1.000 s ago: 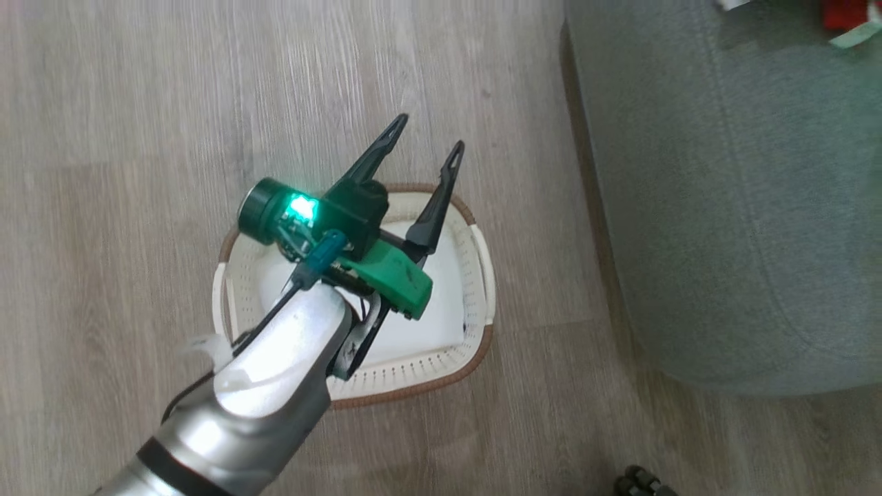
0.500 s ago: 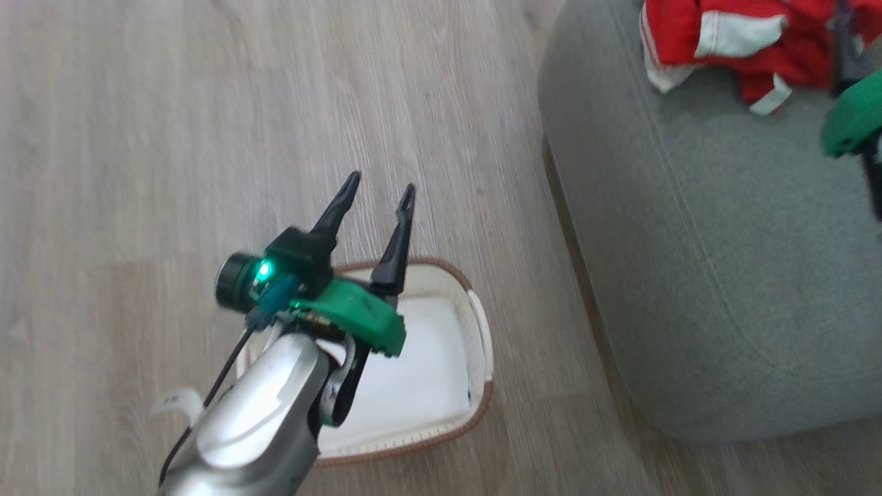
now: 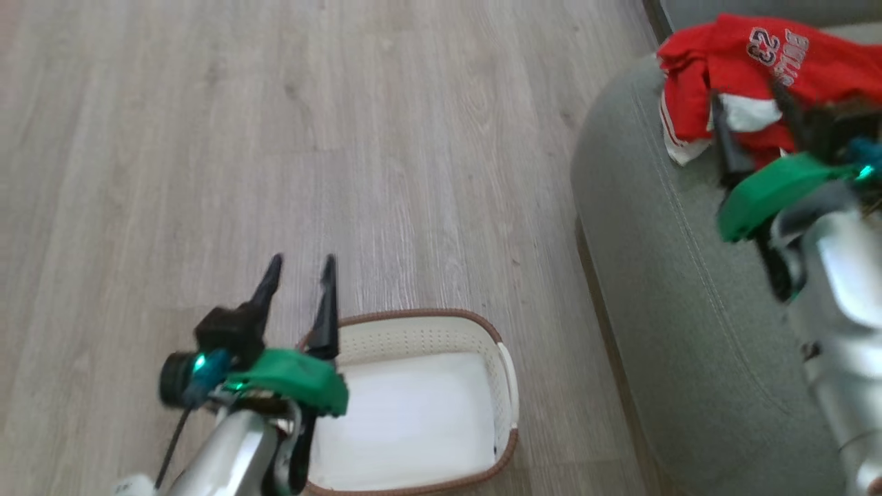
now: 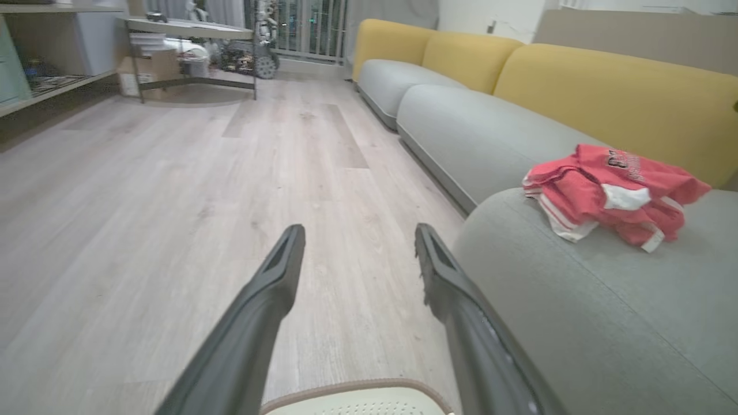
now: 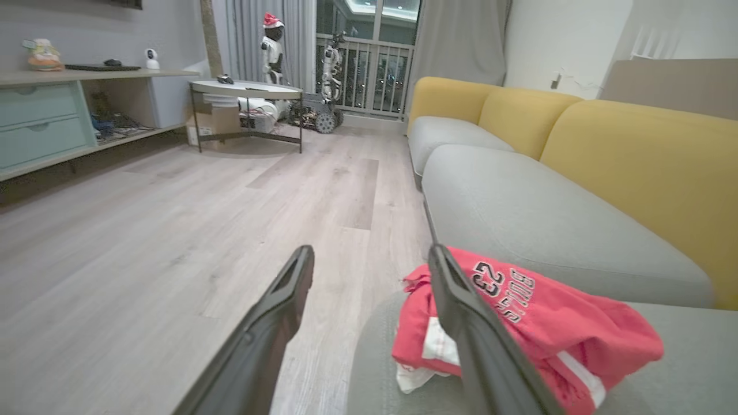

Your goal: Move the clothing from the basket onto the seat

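Clothing (image 3: 758,58), bright red sports garments with white trim and dark "BULLS 23" lettering, lies bunched on the rounded corner of the large grey-green upholstered seat (image 3: 654,275). Right gripper (image 5: 372,252): fingers spread, nothing between them. It hangs over the seat with one finger crossing in front of the heap; contact cannot be determined. Left gripper (image 3: 302,262): fingers likewise apart and empty. It is positioned above the far left edge of the small oval cream plastic basket (image 3: 413,337) with brown woven-look rim, tips over the pale wood-look floor (image 3: 344,138). Basket stands on the floor near the seat front, not touching it, white bottom exposed.
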